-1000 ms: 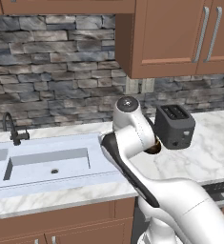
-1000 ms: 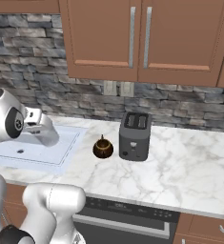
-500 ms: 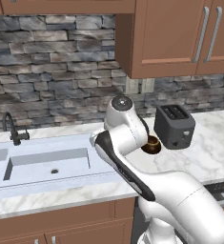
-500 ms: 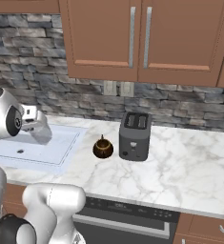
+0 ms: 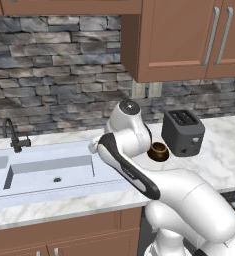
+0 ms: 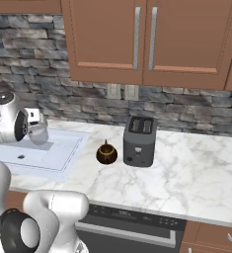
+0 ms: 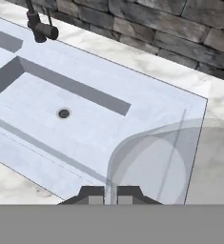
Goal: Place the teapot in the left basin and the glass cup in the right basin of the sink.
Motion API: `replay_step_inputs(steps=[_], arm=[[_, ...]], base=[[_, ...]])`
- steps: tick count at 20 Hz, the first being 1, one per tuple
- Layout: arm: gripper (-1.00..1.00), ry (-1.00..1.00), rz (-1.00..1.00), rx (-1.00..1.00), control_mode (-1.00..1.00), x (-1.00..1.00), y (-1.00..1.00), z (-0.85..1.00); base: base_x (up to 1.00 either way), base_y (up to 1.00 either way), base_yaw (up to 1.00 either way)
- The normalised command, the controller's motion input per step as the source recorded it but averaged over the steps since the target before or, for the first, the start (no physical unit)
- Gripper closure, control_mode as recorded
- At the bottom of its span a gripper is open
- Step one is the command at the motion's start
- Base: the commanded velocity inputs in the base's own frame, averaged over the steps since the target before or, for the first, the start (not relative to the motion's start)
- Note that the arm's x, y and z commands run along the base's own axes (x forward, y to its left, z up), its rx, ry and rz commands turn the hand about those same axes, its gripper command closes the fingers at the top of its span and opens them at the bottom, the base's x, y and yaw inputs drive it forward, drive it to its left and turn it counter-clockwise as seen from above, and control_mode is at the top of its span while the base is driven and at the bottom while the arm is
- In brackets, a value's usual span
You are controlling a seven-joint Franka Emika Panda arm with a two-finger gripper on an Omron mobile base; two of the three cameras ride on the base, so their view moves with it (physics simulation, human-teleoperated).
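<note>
Fingers: my fingers (image 7: 110, 194) sit pressed close together at the bottom of the hand view, pinching the wall of the glass cup (image 7: 166, 162), whose pale translucent body spreads large up and to the right of them.
Glass cup: I see it carried in the air above the sink's right part; in the right base view it shows as a pale tumbler (image 6: 38, 134) at the end of my arm, over the white sink surface.
Right basin: through the hand view I look down on the right basin (image 7: 46, 126) with its round dark drain hole (image 7: 63, 113); the cup's outline overlaps the flat rim on the basin's right side, and I cannot tell how high above it the cup hangs.
Left basin: only a corner of it (image 7: 1, 40) shows at the upper left of the hand view, beyond the divider.
Sink: the sink (image 5: 44, 187) lies pale and rectangular in the marble worktop (image 6: 196, 173), with the dark faucet (image 5: 13, 136) standing at its back edge.
Teapot: the teapot (image 6: 106, 154) stands upright on the worktop, just beside the black toaster (image 6: 139, 141) on that toaster's left, and well apart from the sink's edge; in the left base view I catch it (image 5: 159, 151) partly behind my arm.
Surroundings: a stone backsplash (image 5: 54, 75) runs behind the worktop, with brown wall cabinets (image 6: 137, 39) above it.
</note>
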Motion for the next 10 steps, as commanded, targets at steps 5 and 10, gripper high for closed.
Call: replay_step_inputs(steps=[5, 10], arm=[[1.0, 0.0, 0.14, 0.08, -1.0, 0.2, 0.23, -0.15], [1.0, 0.0, 0.1, 0.04, -1.0, 0.2, 0.27, -0.18]], base=[[0.0, 0.0, 0.0], [0.0, 0.0, 0.0]])
